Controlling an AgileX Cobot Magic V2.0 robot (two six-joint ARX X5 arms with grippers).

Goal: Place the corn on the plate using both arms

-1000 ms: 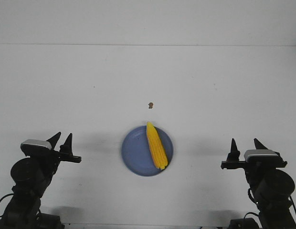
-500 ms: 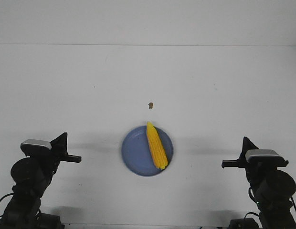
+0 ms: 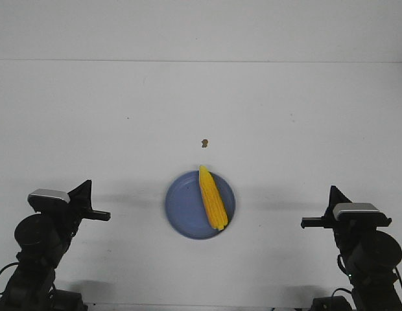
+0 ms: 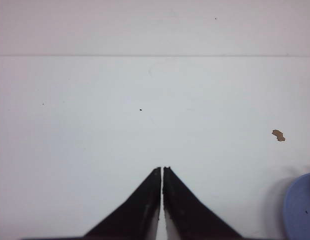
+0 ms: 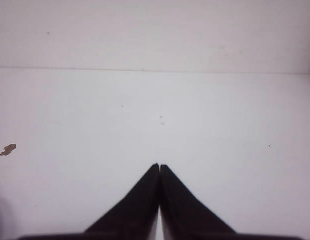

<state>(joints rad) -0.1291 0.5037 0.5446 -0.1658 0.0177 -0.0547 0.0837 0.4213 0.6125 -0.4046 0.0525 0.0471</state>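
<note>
The yellow corn lies on the periwinkle-blue plate at the table's front centre, pale tip pointing away over the far rim. The plate's edge also shows in the left wrist view. My left gripper is shut and empty, well left of the plate; its jaws meet in the left wrist view. My right gripper is shut and empty, well right of the plate; its jaws meet in the right wrist view.
A small brown crumb lies on the white table beyond the plate; it also shows in the left wrist view and the right wrist view. The table's far edge meets a white wall.
Both grippers closed from open to shut between one second ago and half a second ago. Since then nothing has moved. The corn and plate stayed still.
</note>
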